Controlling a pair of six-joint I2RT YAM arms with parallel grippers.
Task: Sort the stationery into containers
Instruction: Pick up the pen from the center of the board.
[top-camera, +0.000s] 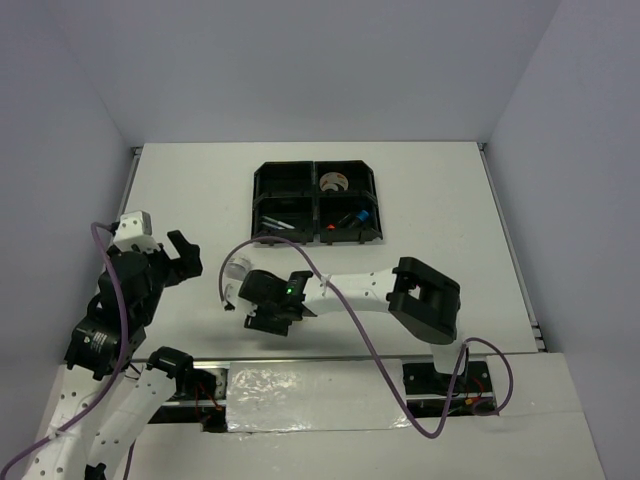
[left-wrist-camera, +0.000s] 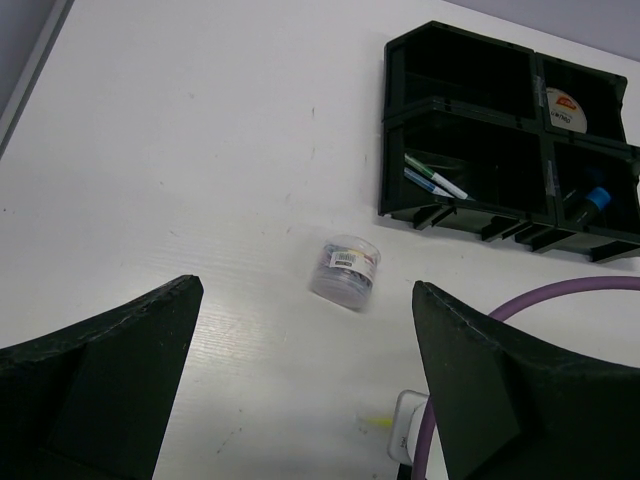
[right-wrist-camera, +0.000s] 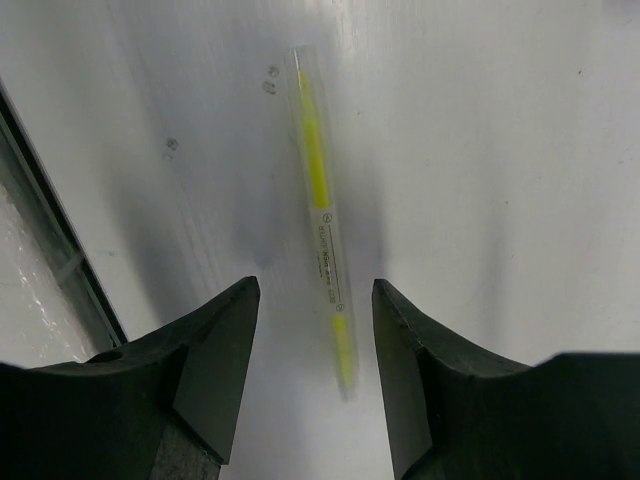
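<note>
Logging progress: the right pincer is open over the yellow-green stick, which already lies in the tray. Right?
No. The right pincer is open over the yellow-green stick, but it lies on the table, not in the tray; the right wrist view shows this.

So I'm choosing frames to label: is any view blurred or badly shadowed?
Right wrist: the yellow-green stick is smeared lengthwise, with soft grey shadow around it. Left wrist: the round roll looks slightly soft, while the tray is crisper. Top external: evenly lit and sharp.
</note>
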